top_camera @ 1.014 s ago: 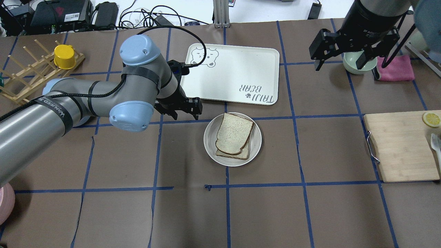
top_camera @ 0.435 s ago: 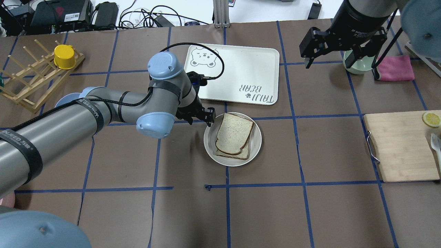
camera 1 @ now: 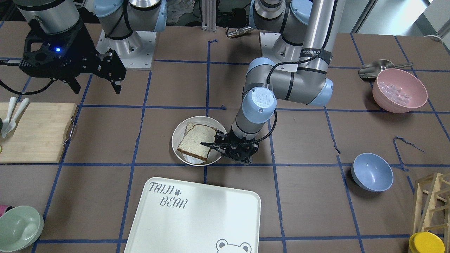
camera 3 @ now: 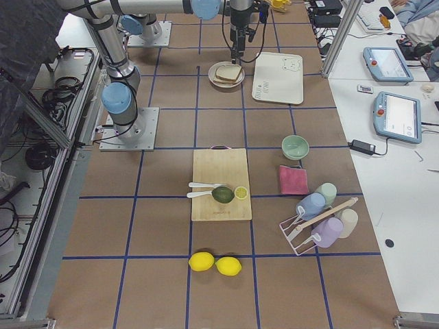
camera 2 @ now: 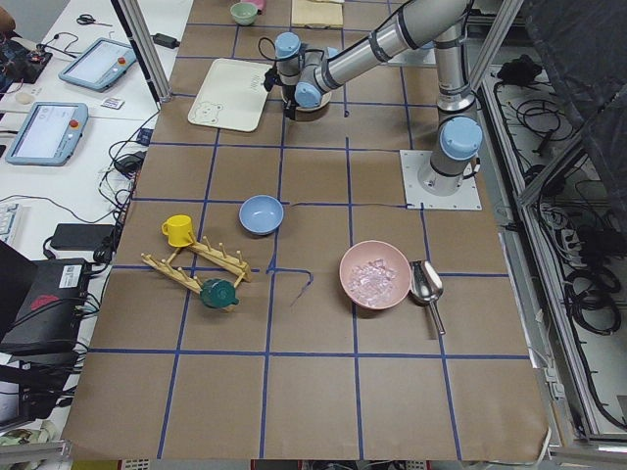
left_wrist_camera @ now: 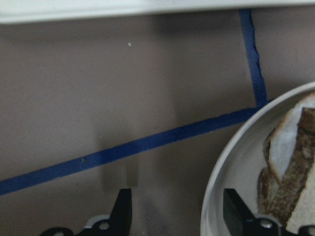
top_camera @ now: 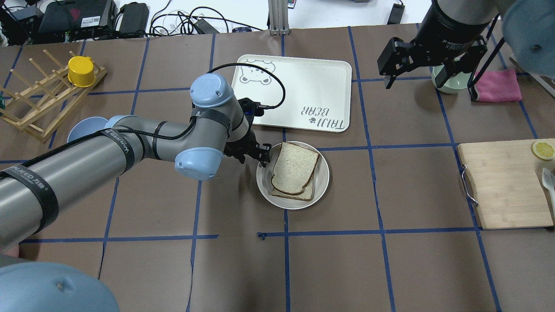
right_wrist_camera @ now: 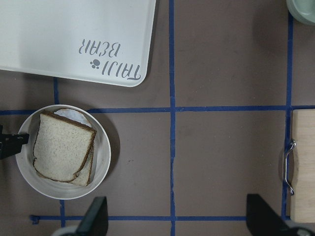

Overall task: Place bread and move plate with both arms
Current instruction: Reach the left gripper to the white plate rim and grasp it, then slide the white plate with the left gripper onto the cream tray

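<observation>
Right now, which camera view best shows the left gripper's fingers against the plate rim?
The left wrist-mounted view: the open left gripper straddles the plate rim, close up. The overhead and front-facing views show it small and partly hidden; in the side views it is tiny.

The left arm (top_camera: 86,162) and right arm (camera 1: 49,10) are silver-grey tubes with rounded light blue caps (top_camera: 209,90) at the joints. Black straps (top_camera: 119,145) with white "WANEED" lettering bind a black cable (top_camera: 284,92) along the left arm. The right arm ends in a black collar (top_camera: 453,26) with small white print. The left gripper (top_camera: 253,161) and right gripper (camera 1: 97,89) are black and two-fingered; a blue light (camera 1: 58,49) glows on the right one. The bases (camera 1: 123,52) are silver, on square screwed plates
</observation>
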